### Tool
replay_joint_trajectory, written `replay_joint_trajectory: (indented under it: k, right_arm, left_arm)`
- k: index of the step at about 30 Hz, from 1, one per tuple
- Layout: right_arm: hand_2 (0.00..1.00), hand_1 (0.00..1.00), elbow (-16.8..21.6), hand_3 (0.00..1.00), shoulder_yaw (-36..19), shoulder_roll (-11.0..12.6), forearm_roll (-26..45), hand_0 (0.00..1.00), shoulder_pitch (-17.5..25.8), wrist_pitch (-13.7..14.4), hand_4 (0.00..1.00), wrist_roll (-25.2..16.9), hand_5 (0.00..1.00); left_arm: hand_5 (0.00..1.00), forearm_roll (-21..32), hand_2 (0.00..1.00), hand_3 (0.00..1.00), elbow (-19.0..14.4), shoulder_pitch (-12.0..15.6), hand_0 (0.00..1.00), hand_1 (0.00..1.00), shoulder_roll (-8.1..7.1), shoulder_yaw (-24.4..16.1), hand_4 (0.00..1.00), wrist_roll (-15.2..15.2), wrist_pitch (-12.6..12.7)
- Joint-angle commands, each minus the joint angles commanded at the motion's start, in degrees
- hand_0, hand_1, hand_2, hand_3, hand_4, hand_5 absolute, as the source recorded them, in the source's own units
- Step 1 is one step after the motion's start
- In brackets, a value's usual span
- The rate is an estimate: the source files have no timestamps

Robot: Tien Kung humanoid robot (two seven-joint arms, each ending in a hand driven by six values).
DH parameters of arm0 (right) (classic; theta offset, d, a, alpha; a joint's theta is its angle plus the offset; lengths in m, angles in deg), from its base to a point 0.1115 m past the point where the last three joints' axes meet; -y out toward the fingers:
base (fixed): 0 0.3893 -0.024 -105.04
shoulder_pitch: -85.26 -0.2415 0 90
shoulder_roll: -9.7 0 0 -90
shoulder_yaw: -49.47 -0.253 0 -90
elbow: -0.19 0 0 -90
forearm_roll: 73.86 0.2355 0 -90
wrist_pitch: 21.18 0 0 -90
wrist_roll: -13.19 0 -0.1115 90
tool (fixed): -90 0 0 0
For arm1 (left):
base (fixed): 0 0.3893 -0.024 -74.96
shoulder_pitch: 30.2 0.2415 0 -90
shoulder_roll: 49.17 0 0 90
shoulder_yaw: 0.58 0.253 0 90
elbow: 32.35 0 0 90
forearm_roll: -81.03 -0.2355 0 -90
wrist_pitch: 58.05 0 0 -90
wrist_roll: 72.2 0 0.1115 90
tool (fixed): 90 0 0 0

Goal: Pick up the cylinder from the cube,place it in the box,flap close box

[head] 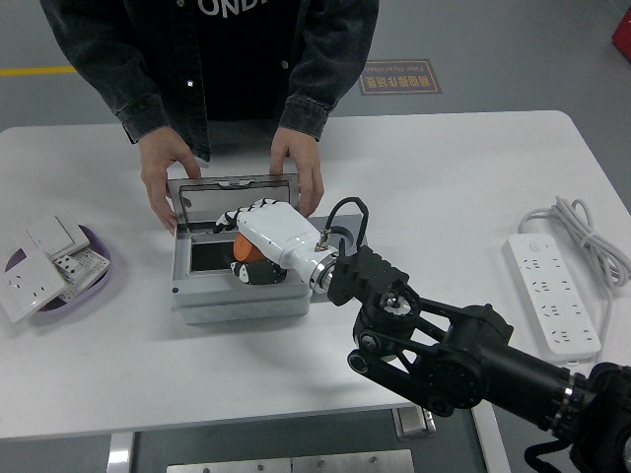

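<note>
Your right hand (258, 235) is white and it sits over the open grey box (240, 264). Its fingers (235, 216) are open and stretch out level above the box. They are letting go of the orange cylinder (245, 252). You can see only a bit of orange under the palm, so most of the cylinder is hidden. It shows between the palm and the thumb. You cannot tell if it is touching the floor of the box.

Behind your hand, the black right arm (444, 350) runs down to the bottom right corner. A black cable (347, 210) loops up at the wrist.

The box lid (233, 200) stands up at the far side of the box. It is open and shiny. A person (212, 59) in a dark jacket stands on the far side of the table. The person's 2 hands hold the lid, 1 hand (164, 175) at its left corner and 1 hand (299, 168) at its right corner.

The box stands on the white table (424, 168). Far to the left is a purple bowl (94, 271) with white switch plates (44, 261) in it. Far to the right lies a white power strip (550, 294) with its cord (580, 232) coiled beside it.
</note>
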Motion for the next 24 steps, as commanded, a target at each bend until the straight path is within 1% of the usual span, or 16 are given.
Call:
replay_joint_trajectory:
  k: [5, 9, 12, 14, 16, 19, 22, 23, 24]
  right_arm:
    - [0.741, 0.732, 0.3, 0.779, 0.0, 0.0, 2.9, 0.846, 0.1, 0.5, 0.691, -1.6, 0.286]
    - [0.741, 0.732, 1.0, 0.779, 0.0, 0.0, 7.1, 0.846, 0.4, 1.2, 0.691, -3.3, 0.286]
    - [0.738, 0.732, 2.7, 0.772, -0.3, 0.0, 11.5, 0.84, 0.5, 1.9, 0.698, -5.2, 0.27]
    - [0.738, 0.732, 4.8, 0.772, -0.8, 0.1, 15.2, 0.84, 0.0, 2.4, 0.698, -6.4, 0.27]
    - [0.738, 0.732, 6.9, 0.772, -1.6, 1.0, 19.1, 0.84, -1.0, 2.9, 0.698, -7.2, 0.27]
    - [0.733, 0.729, 9.5, 0.77, -3.2, 3.5, 24.6, 0.837, -3.8, 3.6, 0.702, -7.1, 0.263]
    - [0.733, 0.729, 9.0, 0.77, -4.2, 5.1, 29.2, 0.837, -7.1, 3.9, 0.702, -6.8, 0.263]
    - [0.707, 0.69, 8.2, 0.742, -4.3, 5.3, 30.4, 0.774, -8.1, 3.9, 0.707, -6.7, 0.284]
    - [0.707, 0.69, 6.7, 0.742, -4.1, 5.4, 32.2, 0.774, -9.6, 3.8, 0.707, -6.7, 0.284]
  left_arm:
    - [0.276, 0.1, 0.59, 0.644, 0.0, -0.1, 0.636, 0.664, -0.02, 0.1, 0.72, 0.0, 0.0]
    - [0.276, 0.1, 0.59, 0.644, 0.0, -0.1, 0.636, 0.664, 0.05, 0.1, 0.72, -0.1, 0.0]
    - [0.278, 0.4, 0.59, 0.645, 0.0, 0.0, 0.636, 0.665, 0.16, 0.2, 0.723, -0.1, 0.0]
    - [0.278, 0.5, 0.59, 0.645, 0.0, 0.1, 0.636, 0.665, 0.21, 0.2, 0.723, -0.1, 0.0]
    - [0.278, 0.4, 0.59, 0.645, 0.0, 0.3, 0.636, 0.665, 0.24, 0.1, 0.723, -0.1, 0.1]
    - [0.279, 0.4, 0.589, 0.644, 0.0, 0.5, 0.636, 0.665, 0.22, 0.0, 0.723, 0.0, 0.1]
    - [0.279, 0.2, 0.589, 0.644, 0.0, 0.5, 0.636, 0.665, 0.11, -0.1, 0.723, 0.0, 0.1]
    - [0.281, 0.1, 0.589, 0.643, 0.0, 0.5, 0.636, 0.665, 0.07, -0.1, 0.725, 0.0, 0.1]
    - [0.281, 0.1, 0.589, 0.643, 0.0, 0.4, 0.636, 0.665, 0.02, -0.1, 0.725, 0.0, 0.1]
